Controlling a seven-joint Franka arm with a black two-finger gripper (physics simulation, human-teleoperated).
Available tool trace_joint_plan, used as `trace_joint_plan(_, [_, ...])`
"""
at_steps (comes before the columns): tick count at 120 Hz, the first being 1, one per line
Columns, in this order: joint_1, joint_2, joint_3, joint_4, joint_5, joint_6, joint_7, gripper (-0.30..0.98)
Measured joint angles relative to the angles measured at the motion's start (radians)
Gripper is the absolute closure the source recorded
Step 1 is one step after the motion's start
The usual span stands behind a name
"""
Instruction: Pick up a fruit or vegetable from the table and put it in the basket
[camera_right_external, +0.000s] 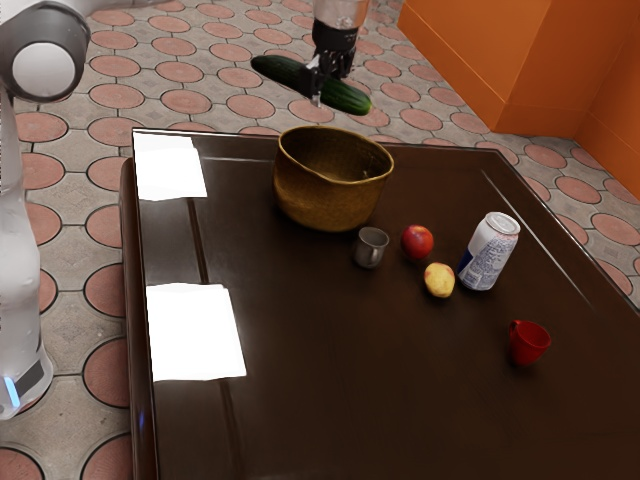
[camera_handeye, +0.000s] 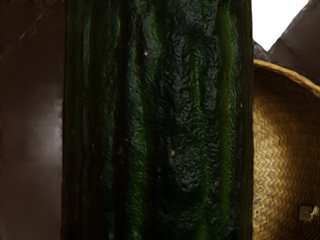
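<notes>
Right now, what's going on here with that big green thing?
My gripper has a cucumber between its jaws, up in the air. It's higher than the basket but not in it yet. The red fruit and yellow fruit are sitting on the table, near the can.

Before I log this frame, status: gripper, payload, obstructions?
Gripper shut on cucumber, held aloft. Not yet in basket. Grey mug beside basket, likely not in the way.

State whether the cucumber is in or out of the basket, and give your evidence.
Out: the cucumber is held in the air by the gripper, higher than the rim of the basket.
</notes>
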Motion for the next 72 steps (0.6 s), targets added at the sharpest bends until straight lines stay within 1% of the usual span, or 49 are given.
trace_joint_plan(13, [0.053,0.015,0.001,0.002,0.0,-0.036,0.062,0.49])
trace_joint_plan(27, [0.067,0.103,0.004,0.073,0.001,-0.055,0.126,0.5])
trace_joint_plan(37, [0.035,0.148,0.004,0.114,0.002,-0.062,0.166,0.5])
trace_joint_plan(50, [-0.022,0.158,0.016,0.12,0.001,-0.067,0.211,0.5])
trace_joint_plan(72, [-0.007,0.188,0.028,0.134,0.001,-0.061,0.274,0.5])
